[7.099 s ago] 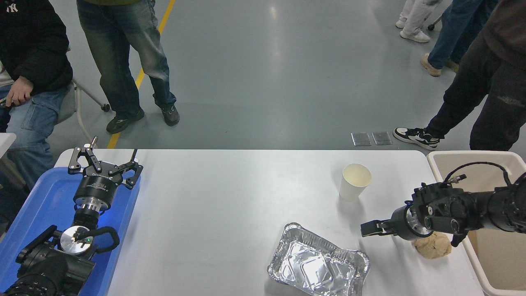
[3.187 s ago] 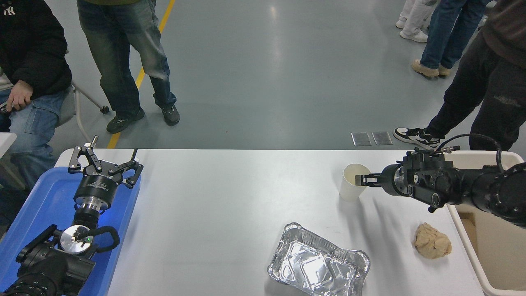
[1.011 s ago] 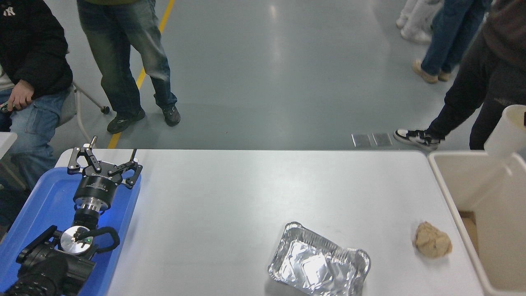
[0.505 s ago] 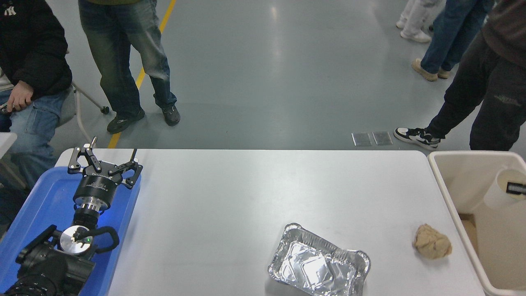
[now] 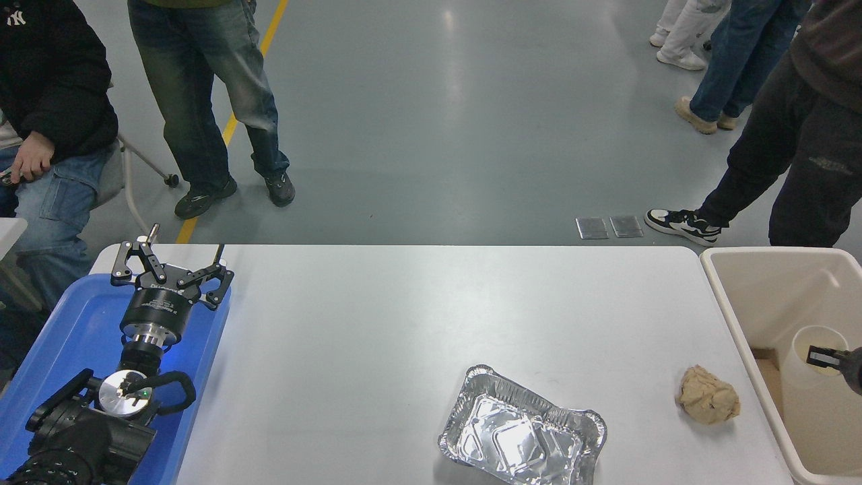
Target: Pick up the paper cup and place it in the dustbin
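Paper cup (image 5: pixel 808 377) upright inside dustbin (image 5: pixel 724 296), mouth up, rim apparently being released by right gripper (image 5: pixel 823 356) entering from right edge; left gripper (image 5: pixel 174 267) parked, spread open, far across counter (image 5: pixel 404 316).

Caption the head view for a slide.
Right hand releases the paper cup inside the dustbin; left hand parked over the blue tray.
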